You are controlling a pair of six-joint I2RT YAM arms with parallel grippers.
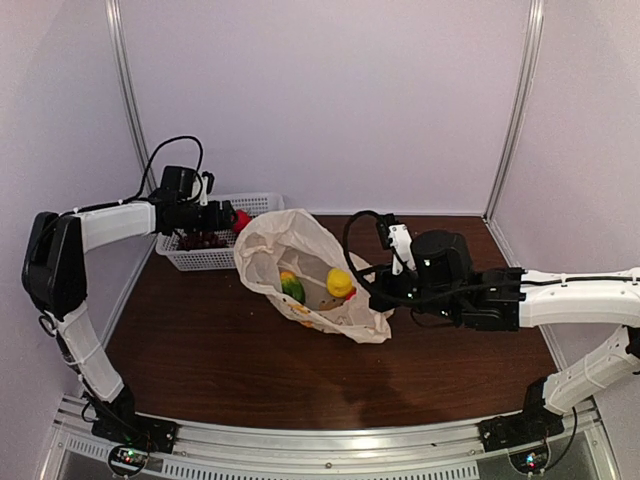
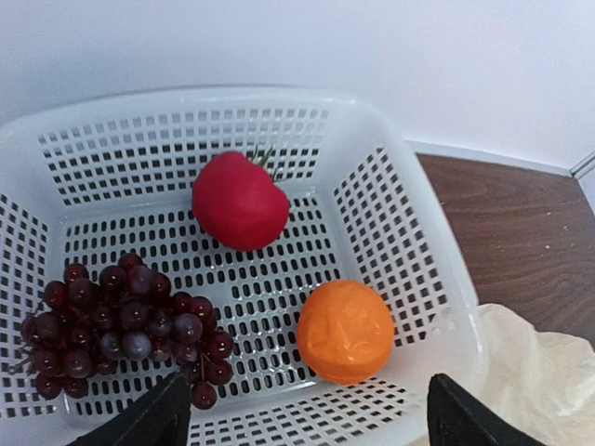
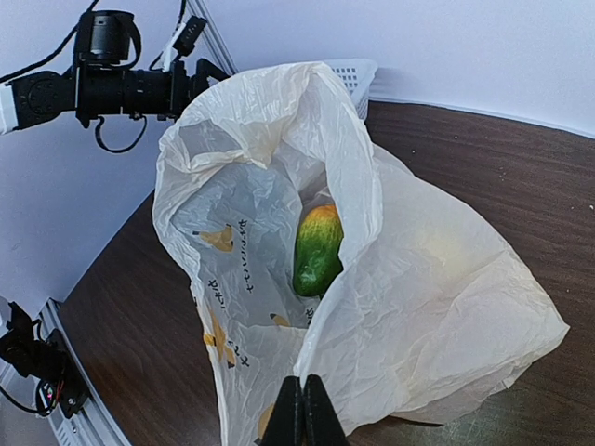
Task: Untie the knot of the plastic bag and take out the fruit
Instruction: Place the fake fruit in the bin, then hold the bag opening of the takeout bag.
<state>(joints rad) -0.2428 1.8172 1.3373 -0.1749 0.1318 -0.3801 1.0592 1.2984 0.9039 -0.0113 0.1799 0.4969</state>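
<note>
The plastic bag (image 1: 290, 240) lies in the middle of the table with its mouth gaping wide. No knot shows. Inside it are a green-and-yellow fruit (image 1: 291, 288) and a yellow fruit (image 1: 339, 282). The green one also shows in the right wrist view (image 3: 316, 251). My right gripper (image 3: 302, 413) is shut on the near edge of the bag's (image 3: 437, 297) mouth; it sits at the bag's right side (image 1: 380, 298). My left gripper (image 2: 311, 418) is open and empty above the white basket (image 2: 390, 130). An orange fruit (image 2: 346, 332) and a red fruit (image 2: 240, 200) lie in the basket.
A bunch of dark red grapes (image 2: 121, 321) lies in the basket's left part. The basket (image 1: 262, 200) stands at the back left against the wall, touching the bag. White walls close the table at the back and sides.
</note>
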